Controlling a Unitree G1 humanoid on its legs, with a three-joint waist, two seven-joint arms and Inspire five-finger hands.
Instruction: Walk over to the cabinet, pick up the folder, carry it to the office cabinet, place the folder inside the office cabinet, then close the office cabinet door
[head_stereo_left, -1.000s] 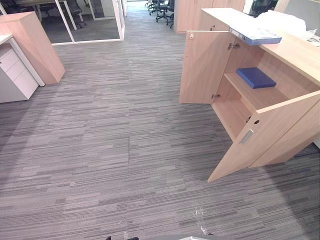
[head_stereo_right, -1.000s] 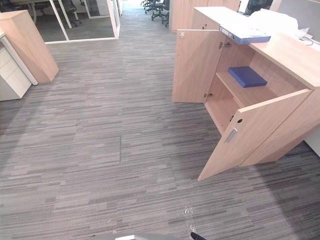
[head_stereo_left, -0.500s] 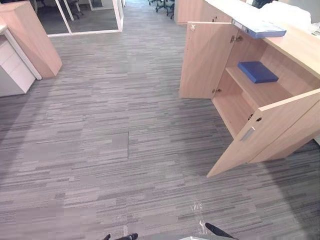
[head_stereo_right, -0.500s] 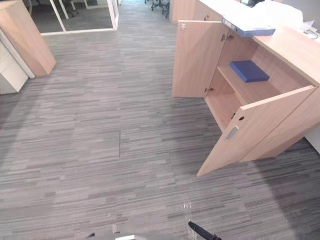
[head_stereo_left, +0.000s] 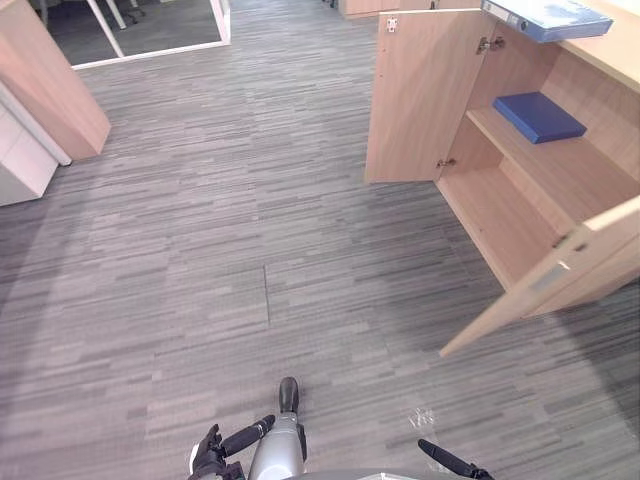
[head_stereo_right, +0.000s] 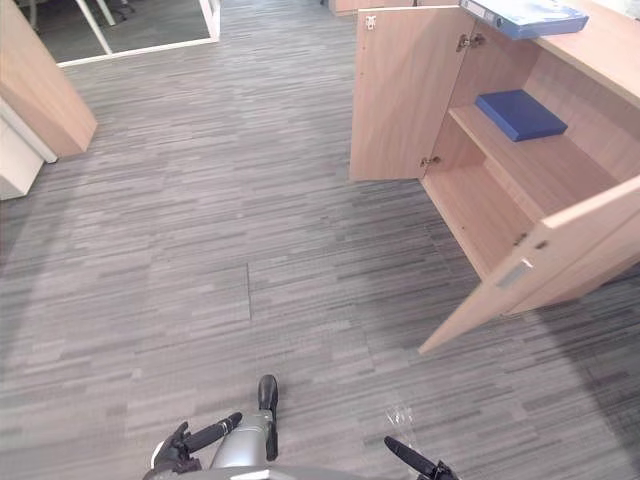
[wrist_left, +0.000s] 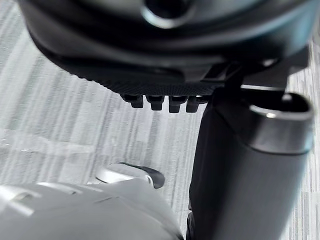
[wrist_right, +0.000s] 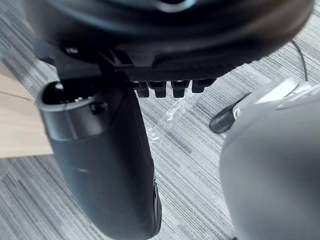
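A blue-and-white folder (head_stereo_left: 545, 15) lies flat on top of the light wooden office cabinet (head_stereo_left: 600, 50) at the upper right. Both cabinet doors stand open: the far door (head_stereo_left: 420, 95) and the near door (head_stereo_left: 560, 275), which swings out over the carpet. On the shelf inside lies a dark blue flat book (head_stereo_left: 538, 116). My left hand (head_stereo_left: 215, 455) hangs low at the bottom edge, fingers relaxed and holding nothing; the left wrist view has its thumb (wrist_left: 250, 165) straight. My right hand (head_stereo_left: 445, 462) also hangs low and empty, with its thumb (wrist_right: 100, 165) straight. Both hands are far from the cabinet.
Grey striped carpet (head_stereo_left: 250, 220) stretches between me and the cabinet. At the far left stand a slanted wooden unit (head_stereo_left: 45, 85) and a white drawer unit (head_stereo_left: 20, 165). A glass partition (head_stereo_left: 150, 25) runs along the back.
The camera has moved closer to the cabinet and tipped down, so the cabinet looks larger and higher in view. Both hands have come into view at the bottom edge.
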